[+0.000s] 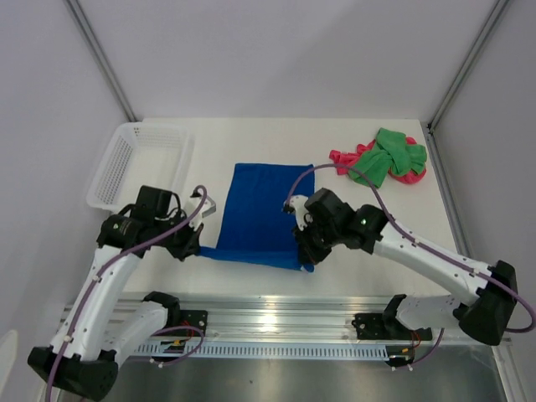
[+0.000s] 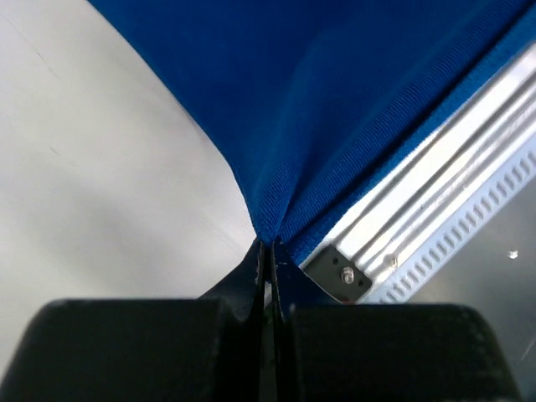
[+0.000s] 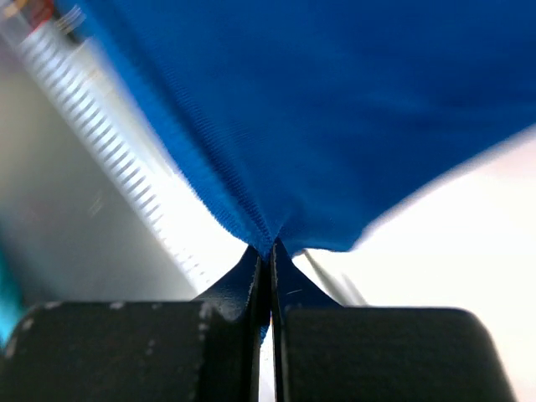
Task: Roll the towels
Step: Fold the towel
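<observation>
The pink towel (image 1: 341, 157) is mostly hidden under the green towel (image 1: 389, 159); the blue towel (image 1: 264, 213) runs off both wrist views' edges, blurred in the right one

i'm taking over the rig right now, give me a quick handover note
Left gripper: shut on the blue towel at its near left corner.
Right gripper: shut on its near right corner.
The blue towel lies spread out mid-table. The green towel and pink-red towel are bunched together at the far right.
Done: both near corners pinched.
Left: rolling all three towels; none is rolled yet.
</observation>
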Motion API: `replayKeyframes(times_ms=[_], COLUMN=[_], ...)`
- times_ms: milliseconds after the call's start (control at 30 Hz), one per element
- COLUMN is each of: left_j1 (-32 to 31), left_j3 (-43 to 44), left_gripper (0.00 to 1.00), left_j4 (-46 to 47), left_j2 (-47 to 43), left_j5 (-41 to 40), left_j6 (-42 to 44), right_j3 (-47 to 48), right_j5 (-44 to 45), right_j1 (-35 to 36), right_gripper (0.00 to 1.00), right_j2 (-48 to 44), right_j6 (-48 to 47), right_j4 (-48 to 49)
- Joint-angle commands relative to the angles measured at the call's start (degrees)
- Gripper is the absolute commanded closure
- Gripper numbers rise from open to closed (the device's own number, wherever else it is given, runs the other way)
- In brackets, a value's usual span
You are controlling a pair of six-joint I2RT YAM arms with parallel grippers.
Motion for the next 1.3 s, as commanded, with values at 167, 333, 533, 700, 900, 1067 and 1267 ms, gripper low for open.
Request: replayKeyframes(times_ms=[167,333,533,700,900,1067,1267], left_j1=[0.8,0.8,0.8,0.8,0.7,0.8,0.8], left_j3=[7.0,13.7,23.3,29.3,32.8,35.1,37.5], left_gripper=[0.99,0.99,0.99,0.99,0.99,0.99,1.00], left_j4=[18.0,23.4,27.9,28.6,29.5,29.9,29.6], left_j2=[16.4,26.9,40.6,48.7,53.2,55.5,58.5], left_j5=[-7.2,-9.5,-13.3,-14.3,-14.3,-14.5,-14.8], left_j6=[-4.2,-4.9,-5.6,-6.5,-6.9,-7.3,-7.5], right_j3=[8.0,14.4,22.7,30.0,32.7,34.0,37.4], right_j5=[12.8,13.3,18.4,24.1,27.4,29.6,32.4], right_j1=[-18.4,-23.0,-26.2,-27.5,-27.5,-27.5,-27.6], right_gripper=[1.00,1.00,1.00,1.00,1.00,1.00,1.00], right_j2=[13.2,21.8,36.0,42.5,43.8,43.9,47.6], right_j6=[-9.4,-13.6,-14.4,-13.7,-12.3,-12.5,-14.6], right_j4=[3.6,9.2,8.9,8.0,7.0,5.4,5.6])
